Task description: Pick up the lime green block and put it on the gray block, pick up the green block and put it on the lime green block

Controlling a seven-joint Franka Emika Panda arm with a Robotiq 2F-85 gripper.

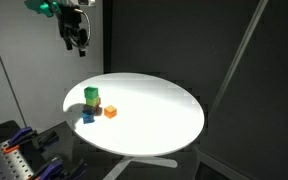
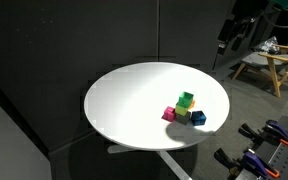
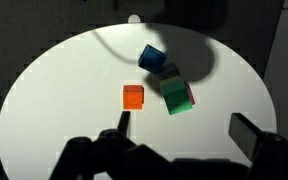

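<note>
The green block (image 1: 90, 95) sits on top of the lime green block (image 1: 92, 105) near the table's edge; both also show in an exterior view, the green block (image 2: 187, 99) above the lime green block (image 2: 183, 114). The gray block (image 1: 88, 116) stands on the table under the lime green block. In the wrist view the green block (image 3: 176, 95) hides the lime green one, and the gray block (image 3: 151, 58) shows just beyond it. My gripper (image 3: 184, 125) is open and empty, high above the table (image 1: 76, 38).
An orange block (image 3: 133, 96) lies alone on the round white table (image 1: 164, 125), a short way from the stack. It looks orange in an exterior view (image 2: 169, 114). Dark curtains surround the table. Clamps sit on a raised stand.
</note>
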